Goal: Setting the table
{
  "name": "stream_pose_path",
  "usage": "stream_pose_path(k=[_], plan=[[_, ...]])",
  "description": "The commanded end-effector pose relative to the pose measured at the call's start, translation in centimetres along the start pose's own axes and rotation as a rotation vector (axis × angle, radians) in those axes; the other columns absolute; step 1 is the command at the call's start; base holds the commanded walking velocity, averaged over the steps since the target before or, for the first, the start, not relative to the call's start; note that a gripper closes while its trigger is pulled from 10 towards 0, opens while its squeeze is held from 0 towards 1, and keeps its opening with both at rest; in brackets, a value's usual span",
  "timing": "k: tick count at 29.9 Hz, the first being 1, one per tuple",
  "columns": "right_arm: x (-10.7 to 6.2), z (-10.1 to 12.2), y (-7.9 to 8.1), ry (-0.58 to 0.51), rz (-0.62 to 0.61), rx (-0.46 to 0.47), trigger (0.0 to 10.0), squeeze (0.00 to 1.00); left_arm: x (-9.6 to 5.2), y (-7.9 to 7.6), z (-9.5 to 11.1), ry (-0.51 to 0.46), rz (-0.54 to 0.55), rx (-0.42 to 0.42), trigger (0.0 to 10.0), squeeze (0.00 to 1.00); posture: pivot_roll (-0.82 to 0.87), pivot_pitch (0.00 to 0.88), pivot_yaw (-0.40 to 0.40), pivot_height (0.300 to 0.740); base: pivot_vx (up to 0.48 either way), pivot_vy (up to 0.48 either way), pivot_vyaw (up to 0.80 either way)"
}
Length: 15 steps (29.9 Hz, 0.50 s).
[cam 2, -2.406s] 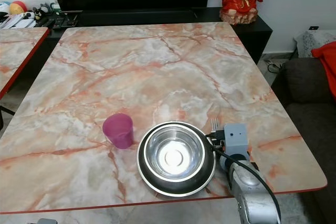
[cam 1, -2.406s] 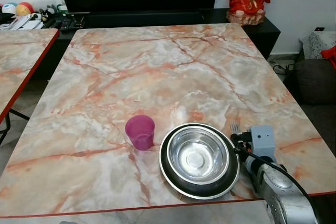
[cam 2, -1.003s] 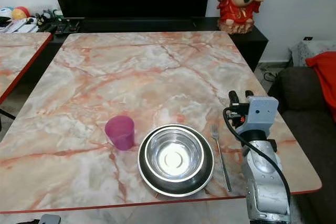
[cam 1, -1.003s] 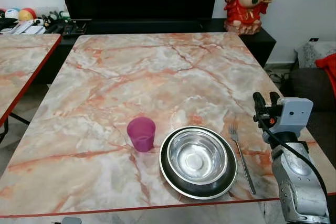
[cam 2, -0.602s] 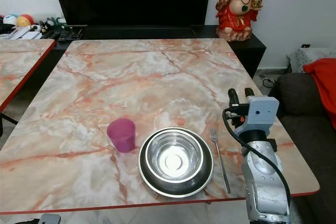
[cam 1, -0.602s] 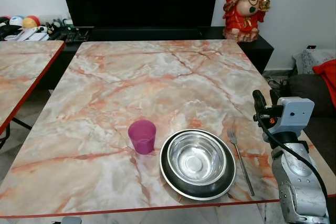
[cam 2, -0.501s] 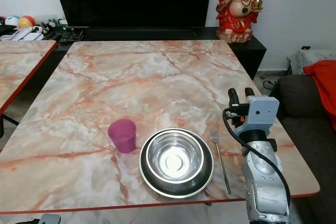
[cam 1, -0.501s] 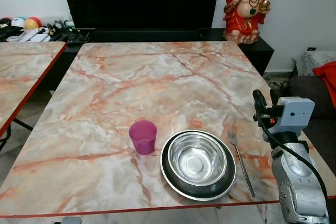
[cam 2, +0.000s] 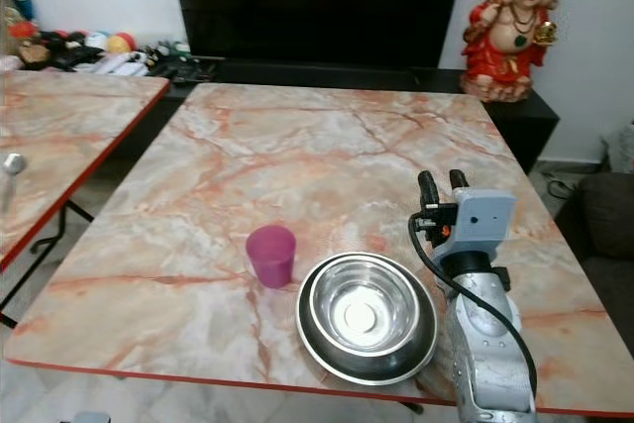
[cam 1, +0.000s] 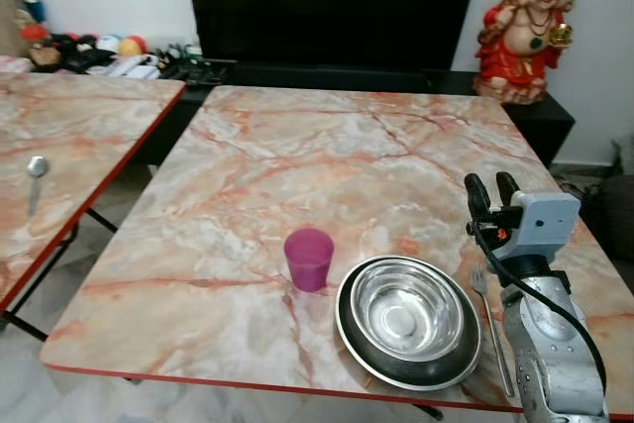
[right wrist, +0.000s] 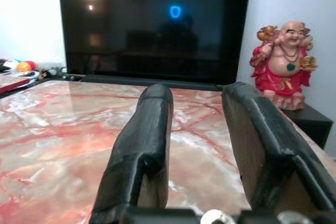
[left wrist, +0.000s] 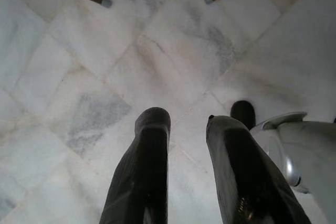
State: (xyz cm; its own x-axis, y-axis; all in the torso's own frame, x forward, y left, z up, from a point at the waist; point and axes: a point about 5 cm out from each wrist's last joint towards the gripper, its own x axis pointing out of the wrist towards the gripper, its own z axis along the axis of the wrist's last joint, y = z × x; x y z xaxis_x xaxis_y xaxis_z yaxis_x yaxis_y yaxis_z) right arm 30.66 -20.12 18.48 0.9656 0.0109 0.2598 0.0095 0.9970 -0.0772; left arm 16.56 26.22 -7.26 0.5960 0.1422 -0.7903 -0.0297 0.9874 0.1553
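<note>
A steel bowl (cam 1: 406, 312) sits inside a dark plate (cam 1: 349, 336) near the front edge of the marble table (cam 1: 327, 175). A pink cup (cam 1: 309, 258) stands upright just left of the plate. A fork (cam 1: 492, 329) lies flat on the table along the plate's right side. My right gripper (cam 1: 490, 190) is raised above the table's right part, behind the fork, open with nothing in it. In the right wrist view its fingers (right wrist: 144, 145) point across the table toward the television. My left gripper (left wrist: 186, 124) hangs open over the tiled floor.
A second marble table (cam 1: 69, 136) stands to the left with a spoon (cam 1: 36, 167) on it. A narrow floor gap separates the two tables. Behind are a black television (cam 1: 327, 2), a red figurine (cam 1: 525, 32) on a low dark cabinet, and clutter at the far left.
My right gripper, low beside the bowl at the fork 2.4 s ago, has let go and risen; the fork stays on the table. The camera has swung left, revealing the side table's spoon.
</note>
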Motion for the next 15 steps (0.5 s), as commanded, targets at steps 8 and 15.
stream_pose_path(k=[8, 15], plan=[[-0.05, -0.13, 0.41, 0.001, 0.012, 0.011, 10.0, 0.00, -0.12, 0.54, -0.25, 0.015, 0.007, 0.002, 10.0, 0.00, -0.04, 0.027, 0.023, 0.740, 0.000, 0.480, 0.00], [0.03, -0.13, 0.51, 0.004, 0.017, 0.011, 10.0, 0.00, -0.10, 0.43, -0.25, 0.016, 0.003, -0.002, 10.0, 0.00, -0.04, 0.031, 0.020, 0.740, 0.000, 0.480, 0.00]])
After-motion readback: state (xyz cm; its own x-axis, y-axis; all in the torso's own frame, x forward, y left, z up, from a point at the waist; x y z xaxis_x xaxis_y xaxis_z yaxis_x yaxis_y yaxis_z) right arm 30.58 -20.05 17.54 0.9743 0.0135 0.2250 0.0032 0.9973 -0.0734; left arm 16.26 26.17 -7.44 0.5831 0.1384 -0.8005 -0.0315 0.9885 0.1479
